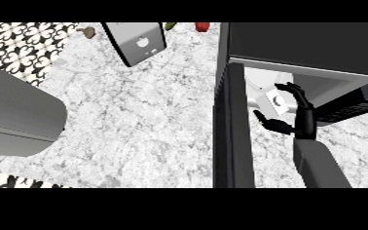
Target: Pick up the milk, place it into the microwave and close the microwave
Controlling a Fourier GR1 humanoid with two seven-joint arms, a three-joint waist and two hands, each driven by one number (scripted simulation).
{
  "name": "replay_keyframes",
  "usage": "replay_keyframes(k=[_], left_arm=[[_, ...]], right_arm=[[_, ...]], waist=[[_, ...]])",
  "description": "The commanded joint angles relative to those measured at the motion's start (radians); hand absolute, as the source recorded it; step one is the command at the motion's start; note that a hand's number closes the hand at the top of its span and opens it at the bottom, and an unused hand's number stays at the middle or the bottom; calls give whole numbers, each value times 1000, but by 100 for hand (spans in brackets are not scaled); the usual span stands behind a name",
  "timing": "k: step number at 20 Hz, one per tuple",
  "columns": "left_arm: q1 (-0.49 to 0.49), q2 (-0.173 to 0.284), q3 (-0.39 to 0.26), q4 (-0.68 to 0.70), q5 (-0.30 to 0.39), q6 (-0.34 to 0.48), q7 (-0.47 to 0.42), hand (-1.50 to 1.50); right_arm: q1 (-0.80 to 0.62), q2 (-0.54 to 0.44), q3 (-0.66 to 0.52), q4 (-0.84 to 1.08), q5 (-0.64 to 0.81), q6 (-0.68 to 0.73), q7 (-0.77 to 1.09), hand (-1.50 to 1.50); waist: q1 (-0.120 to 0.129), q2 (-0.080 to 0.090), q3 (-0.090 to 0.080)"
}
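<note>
Your right hand's fingers (296, 91) were spread above the milk carton (277, 101), with the thumb (270, 123) below it, so the right hand (300, 116) was open, not grasping the milk. The carton was a small white box, tilted, and it was at the mouth of the microwave (302, 46), just past the inner face of the open door. Whether it touched the microwave's floor you could not tell from the head view. Your grey forearm (320, 163) came up from the lower edge to the right of the door.

The microwave door (231, 126) stood wide open, seen edge-on as a tall dark slab running down the middle of the view. Your left hand did not show.

Farther out on the marbled bench (137, 117) lay a flat dark-framed tablet (135, 41) near the far edge. Beside it were a small brown thing (89, 31), a green thing (170, 26) and a red one (203, 27), too small to name. A grey rounded appliance (28, 114) filled the left edge.
</note>
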Motion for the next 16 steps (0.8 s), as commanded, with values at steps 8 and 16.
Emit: replay_keyframes(k=[8, 16], left_arm=[[-46, 25, -20, 19, 5, 4, 33, -150], [-77, 40, -36, 36, 3, 14, 62, -150]], right_arm=[[-257, -43, 87, 58, 105, -126, 292, -150], [-289, 11, 119, 16, 101, -210, 340, -150]], waist=[[73, 16, -4], [68, 10, -3]])
